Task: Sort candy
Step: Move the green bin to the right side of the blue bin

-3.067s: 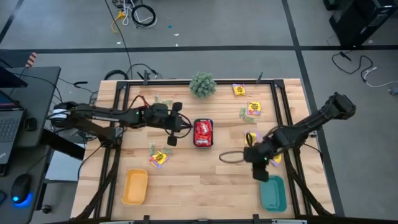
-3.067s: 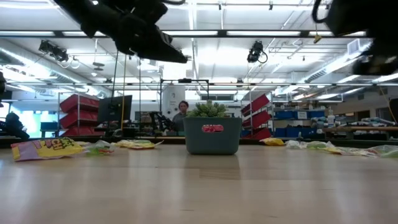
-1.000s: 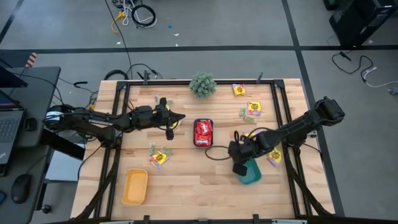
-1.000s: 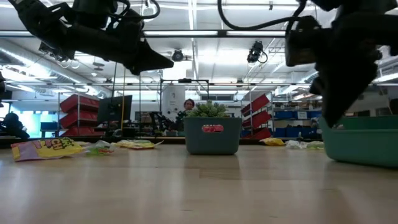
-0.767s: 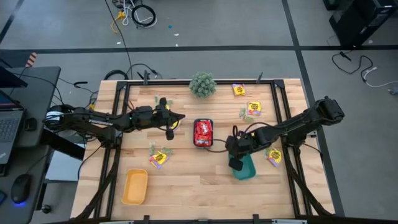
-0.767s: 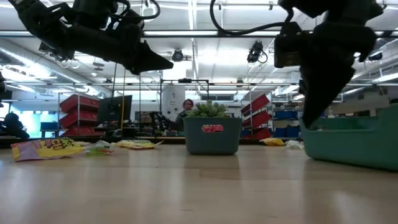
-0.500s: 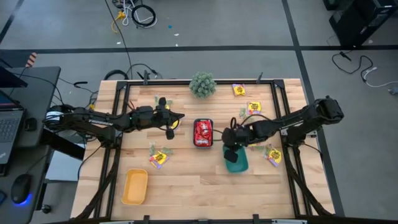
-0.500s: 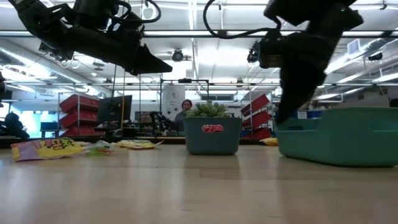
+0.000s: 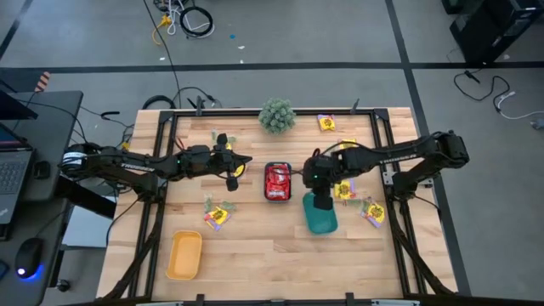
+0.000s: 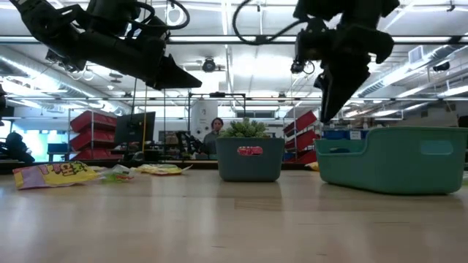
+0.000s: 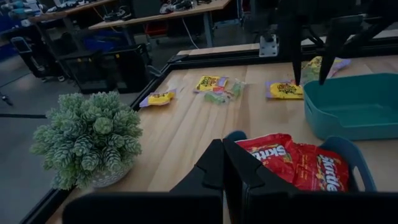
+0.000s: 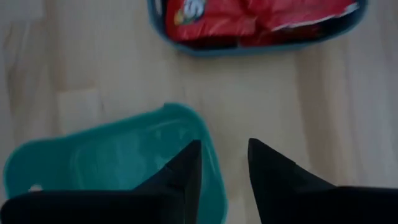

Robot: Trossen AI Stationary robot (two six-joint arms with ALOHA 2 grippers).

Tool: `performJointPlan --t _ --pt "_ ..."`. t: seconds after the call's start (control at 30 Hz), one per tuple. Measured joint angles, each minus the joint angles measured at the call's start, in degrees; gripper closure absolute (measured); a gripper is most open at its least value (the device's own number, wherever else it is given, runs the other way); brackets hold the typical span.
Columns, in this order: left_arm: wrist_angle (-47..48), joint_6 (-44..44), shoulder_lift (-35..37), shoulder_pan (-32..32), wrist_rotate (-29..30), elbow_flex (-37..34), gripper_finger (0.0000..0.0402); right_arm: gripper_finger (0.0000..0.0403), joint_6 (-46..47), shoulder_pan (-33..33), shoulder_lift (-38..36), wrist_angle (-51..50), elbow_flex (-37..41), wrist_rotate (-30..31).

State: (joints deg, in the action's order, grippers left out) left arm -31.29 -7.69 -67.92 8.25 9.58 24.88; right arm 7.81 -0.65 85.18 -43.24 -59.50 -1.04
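Note:
Red candy packets (image 11: 292,163) lie in a blue tray (image 9: 278,181) at the table's middle. Yellow packets lie loose at the far right (image 9: 347,147), at the right (image 9: 371,212) and at the left (image 9: 217,216). A teal tray (image 9: 321,218) stands on the table just right of the blue one. My right gripper (image 12: 224,143) is open over the teal tray's far end, one finger above the inside and one above the outside of its rim (image 12: 205,134); in the low view its tips (image 10: 327,118) hang clear above the rim. My left gripper (image 11: 224,163) hovers shut, left of the blue tray.
A spiky green plant ball (image 9: 277,115) stands at the far edge, behind the blue tray. A yellow tray (image 9: 184,255) sits at the near left. A black frame (image 9: 255,111) runs along the table's far edge and its sides. Bare wood lies along the near edge between the trays.
My right gripper has brought the teal tray toward the table's left and far side, up beside the blue tray. The tray now stands still on the table, and the fingertips have risen off its rim. My left gripper has shifted a little and turned.

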Motion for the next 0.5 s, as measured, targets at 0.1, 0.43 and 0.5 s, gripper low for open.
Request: performJointPlan --t 0.1,0.43,0.5 --pt "0.0 0.0 0.0 0.0 0.0 0.0 0.0401 0.0292 -1.7 1.3 0.0 -0.3 1.3 -2.4" --pt "1.5 0.1 0.0 0.0 0.0 0.0 0.0401 0.0318 -2.5 2.3 0.0 2.4 4.6 -6.4" --pt "1.5 0.1 0.0 0.0 0.0 0.0 0.0401 0.0318 -2.5 2.3 0.0 2.9 4.6 -6.4"
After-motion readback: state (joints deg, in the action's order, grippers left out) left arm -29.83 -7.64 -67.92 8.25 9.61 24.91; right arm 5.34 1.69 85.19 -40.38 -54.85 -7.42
